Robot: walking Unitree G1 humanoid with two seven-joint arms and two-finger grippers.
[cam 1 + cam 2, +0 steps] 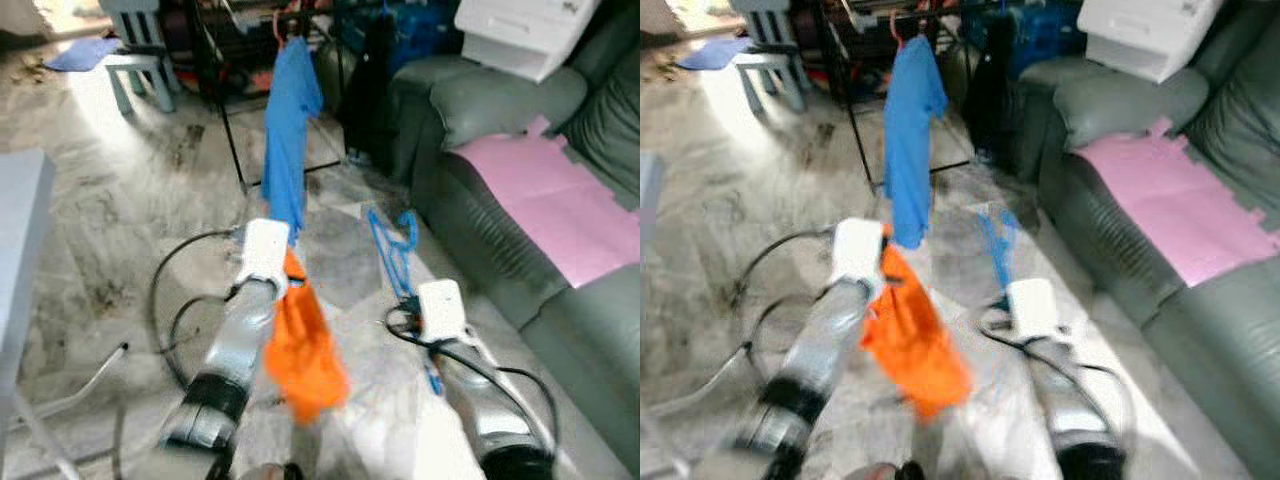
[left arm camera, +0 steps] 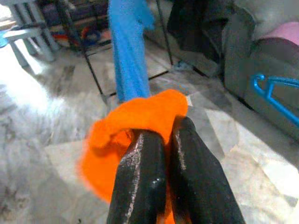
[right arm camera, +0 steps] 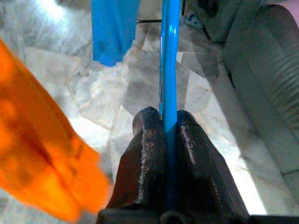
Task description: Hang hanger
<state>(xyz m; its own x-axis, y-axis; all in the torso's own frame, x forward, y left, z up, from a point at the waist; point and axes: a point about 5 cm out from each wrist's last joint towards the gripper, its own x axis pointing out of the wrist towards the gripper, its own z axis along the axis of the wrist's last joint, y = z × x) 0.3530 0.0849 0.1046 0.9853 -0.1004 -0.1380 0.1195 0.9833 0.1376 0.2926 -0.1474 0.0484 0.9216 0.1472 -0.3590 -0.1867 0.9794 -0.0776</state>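
Note:
My right gripper (image 3: 165, 122) is shut on a blue plastic hanger (image 1: 393, 246), which sticks forward from it over the floor. An orange cloth (image 1: 304, 345) hangs bunched from my left gripper (image 2: 164, 133), which is shut on it. Both arms reach forward, the left one (image 1: 240, 330) beside the right one (image 1: 470, 380). Ahead stands a dark clothes rack (image 1: 228, 120) with a blue garment (image 1: 288, 130) hanging from an orange hanger hook (image 1: 280, 25) on its bar.
A grey sofa (image 1: 480, 190) with a pink mat (image 1: 560, 200) runs along the right. A white box (image 1: 525, 30) rests on its arm. A light blue stool (image 1: 135, 50) stands far left, and a grey table edge (image 1: 20, 240) is at my left. Marble floor (image 1: 120, 200) lies between.

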